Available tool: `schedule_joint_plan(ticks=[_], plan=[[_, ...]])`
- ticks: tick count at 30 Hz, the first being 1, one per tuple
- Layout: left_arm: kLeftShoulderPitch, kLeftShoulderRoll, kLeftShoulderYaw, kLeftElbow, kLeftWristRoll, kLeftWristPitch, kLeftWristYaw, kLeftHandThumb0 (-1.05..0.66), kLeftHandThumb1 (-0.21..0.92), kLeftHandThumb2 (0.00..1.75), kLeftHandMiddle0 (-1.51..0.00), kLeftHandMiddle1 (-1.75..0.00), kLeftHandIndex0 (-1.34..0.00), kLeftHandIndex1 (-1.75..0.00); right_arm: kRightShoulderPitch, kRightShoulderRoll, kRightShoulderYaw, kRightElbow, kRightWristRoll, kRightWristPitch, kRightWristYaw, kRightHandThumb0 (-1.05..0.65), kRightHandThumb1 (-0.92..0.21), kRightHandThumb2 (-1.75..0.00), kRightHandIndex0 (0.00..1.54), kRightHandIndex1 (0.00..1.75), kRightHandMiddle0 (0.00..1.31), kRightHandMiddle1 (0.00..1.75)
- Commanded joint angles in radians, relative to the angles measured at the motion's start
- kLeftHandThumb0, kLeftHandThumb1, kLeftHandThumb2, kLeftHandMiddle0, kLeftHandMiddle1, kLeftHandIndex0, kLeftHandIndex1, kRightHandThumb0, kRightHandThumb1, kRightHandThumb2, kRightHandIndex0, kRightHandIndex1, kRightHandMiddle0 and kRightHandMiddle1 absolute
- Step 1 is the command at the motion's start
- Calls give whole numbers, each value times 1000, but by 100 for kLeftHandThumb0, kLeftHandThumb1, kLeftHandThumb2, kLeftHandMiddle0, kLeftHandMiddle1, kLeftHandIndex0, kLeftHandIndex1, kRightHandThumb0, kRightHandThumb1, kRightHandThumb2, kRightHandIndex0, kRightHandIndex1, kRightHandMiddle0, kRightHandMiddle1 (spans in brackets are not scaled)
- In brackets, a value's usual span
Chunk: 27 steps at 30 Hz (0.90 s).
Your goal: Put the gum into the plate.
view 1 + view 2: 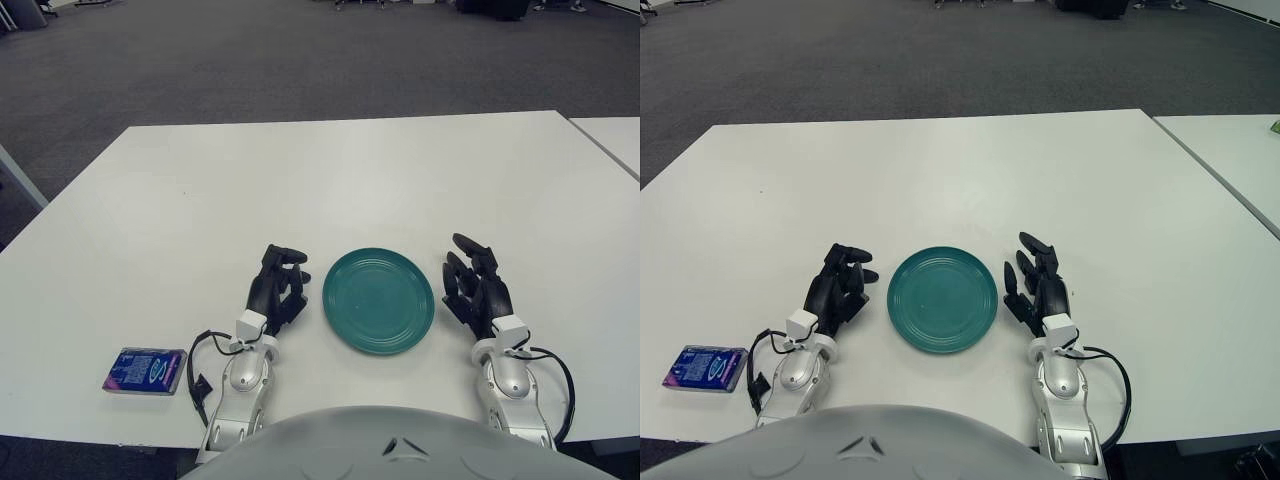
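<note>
A: where's the gum (pixel 145 370) at?
B: near the table's (pixel 350 180) front left corner, well left of the left hand (pixel 278 288). Green plate (pixel 378 300) sits between both hands.
A: holding anything?
B: nope. Left fingers loosely curled, right hand (pixel 474 287) fingers spread, both holding nothing.

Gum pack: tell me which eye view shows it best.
The left eye view. There the gum pack lies whole on the table, well inside the picture, to the left of the left hand. The right eye view shows the same pack close against its left edge, with nothing covering it.
</note>
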Motion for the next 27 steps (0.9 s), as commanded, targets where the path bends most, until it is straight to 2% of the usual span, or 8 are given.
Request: schedule_joint_plan(ticks=[1, 10, 14, 18, 20, 23, 24, 27], plan=[[-15, 7, 7, -12, 9, 14, -4, -82, 92, 84, -25, -158, -17, -175, 27, 9, 8, 36, -12, 60, 0, -66, -92, -61, 40, 9, 0, 73], [-46, 15, 12, -124, 16, 61, -11, -78, 92, 84, -25, -154, -17, -175, 27, 10, 10, 33, -10, 59, -5, -66, -92, -60, 40, 9, 0, 74], [-58, 38, 13, -242, 28, 80, -26, -72, 92, 81, -25, -145, -21, -175, 26, 12, 12, 38, -9, 58, -6, -66, -92, -60, 41, 10, 0, 73], [-75, 69, 19, -292, 42, 72, -48, -68, 92, 77, -24, -133, -19, -168, 26, 13, 15, 41, -11, 56, -7, -65, -92, -61, 41, 10, 0, 71], [-89, 130, 41, -330, 62, 36, -87, -66, 92, 74, -23, -127, -16, -161, 26, 14, 16, 43, -11, 55, -8, -65, -92, -61, 40, 10, 0, 70], [-112, 277, 133, -407, 23, -5, -213, -67, 92, 68, -21, -113, -12, -146, 28, 16, 21, 40, -14, 60, -10, -66, -92, -61, 40, 10, 0, 69], [-109, 331, 167, -412, -13, -50, -268, -67, 92, 67, -20, -111, -11, -143, 30, 16, 22, 38, -15, 61, -10, -66, -92, -61, 40, 10, 0, 69], [-84, 419, 239, -397, -100, -143, -366, -59, 73, 77, -18, -99, -6, -125, 34, 16, 25, 32, -16, 62, -11, -66, -92, -61, 40, 10, 0, 70]])
